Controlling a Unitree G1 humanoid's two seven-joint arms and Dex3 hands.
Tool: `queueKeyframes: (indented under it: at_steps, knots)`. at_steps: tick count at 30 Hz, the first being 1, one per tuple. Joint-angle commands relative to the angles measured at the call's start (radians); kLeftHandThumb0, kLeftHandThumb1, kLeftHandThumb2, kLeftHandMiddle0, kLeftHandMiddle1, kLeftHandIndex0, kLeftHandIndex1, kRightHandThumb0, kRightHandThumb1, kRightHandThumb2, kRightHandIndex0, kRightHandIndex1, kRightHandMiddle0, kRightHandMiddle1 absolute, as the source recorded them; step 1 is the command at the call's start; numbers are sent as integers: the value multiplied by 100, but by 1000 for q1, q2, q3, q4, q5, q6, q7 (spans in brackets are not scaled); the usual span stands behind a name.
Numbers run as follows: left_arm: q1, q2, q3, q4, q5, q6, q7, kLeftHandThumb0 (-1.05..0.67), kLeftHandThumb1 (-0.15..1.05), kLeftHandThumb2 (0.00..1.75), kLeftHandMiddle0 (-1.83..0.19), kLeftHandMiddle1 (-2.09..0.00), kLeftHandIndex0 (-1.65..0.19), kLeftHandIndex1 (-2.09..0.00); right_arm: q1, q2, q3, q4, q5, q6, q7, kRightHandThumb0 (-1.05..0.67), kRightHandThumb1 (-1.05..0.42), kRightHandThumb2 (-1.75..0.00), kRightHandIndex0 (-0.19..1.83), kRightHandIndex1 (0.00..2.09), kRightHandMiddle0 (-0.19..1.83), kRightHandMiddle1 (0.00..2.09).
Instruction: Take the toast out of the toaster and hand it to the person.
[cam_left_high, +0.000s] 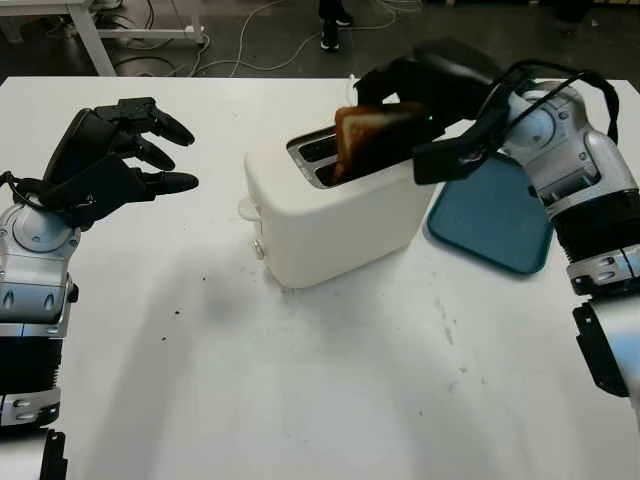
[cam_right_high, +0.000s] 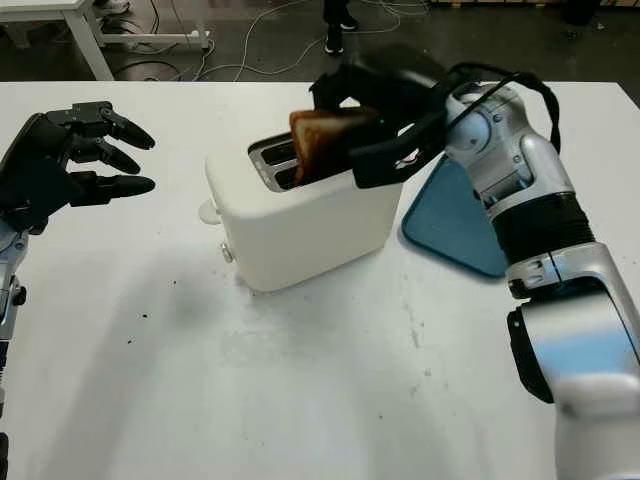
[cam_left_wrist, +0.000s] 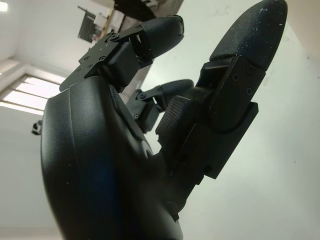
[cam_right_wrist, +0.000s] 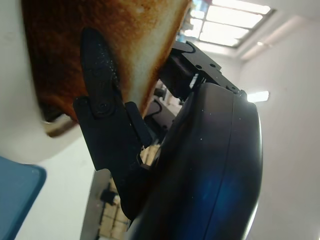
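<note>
A white two-slot toaster (cam_left_high: 340, 225) stands at the middle of the white table. A browned slice of toast (cam_left_high: 372, 135) sticks up out of its near slot, tilted. My right hand (cam_left_high: 425, 100) reaches over the toaster's right end and is shut on the toast, fingers on both faces; the right wrist view shows a finger (cam_right_wrist: 100, 70) pressed on the toast (cam_right_wrist: 135, 35). My left hand (cam_left_high: 120, 155) hovers open above the table, left of the toaster and apart from it.
A blue tray (cam_left_high: 495, 215) lies on the table right of the toaster, under my right forearm. A person's feet (cam_left_high: 333, 25) stand on the floor beyond the table's far edge. Cables and a white table leg (cam_left_high: 90, 35) show at the back left.
</note>
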Motion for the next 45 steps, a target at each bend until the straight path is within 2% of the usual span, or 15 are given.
queueKeyframes:
  at_steps: [1,5,10,14,17,23,27,33,41,45]
  knots:
    - [-5,-7,-1,6,-4,-7,5,-105,71,0,-72,-102,-66,-95,-56,-5,-31,44,37,-20,-28,-42,-92,-41,106,175,82,175]
    - [-7,-9,0,7,-8,-7,4,-105,71,0,-71,-102,-66,-95,-113,3,-82,118,97,19,-17,-39,-92,-38,98,175,69,174]
    - [-7,-10,0,3,-7,3,3,-105,71,0,-70,-103,-65,-95,-172,-21,-124,227,139,-7,-44,-42,-92,-38,107,175,88,175]
    - [-7,-8,1,6,-5,-7,2,-105,71,0,-70,-104,-65,-96,-210,-22,-167,307,179,15,-71,-39,-92,-39,107,175,89,175]
    - [-8,-9,2,10,-10,-12,-1,-105,70,0,-70,-104,-65,-96,-234,-31,-180,362,173,26,-123,-46,-92,-41,109,175,92,175]
    - [-7,-4,0,9,-2,-9,0,-105,71,0,-70,-104,-65,-96,-265,0,-295,438,320,232,-102,-42,-92,-36,111,175,94,175]
    - [-8,-4,0,7,-4,-3,-3,-105,71,0,-70,-104,-65,-96,-272,7,-351,455,393,357,-96,-35,-92,-40,113,175,91,175]
    - [-9,-5,-1,10,-1,-2,1,-105,71,0,-71,-103,-65,-96,-280,26,-421,472,460,517,-182,-32,-92,-49,116,175,85,175]
    - [-5,-5,-1,7,3,-5,3,-105,71,0,-71,-102,-66,-95,-235,32,-433,524,461,490,-294,-30,-92,-50,103,175,65,175]
    - [-5,-4,-1,11,2,-14,2,-105,72,0,-72,-103,-66,-96,-225,53,-433,568,461,517,-352,-30,-92,-50,96,175,63,175]
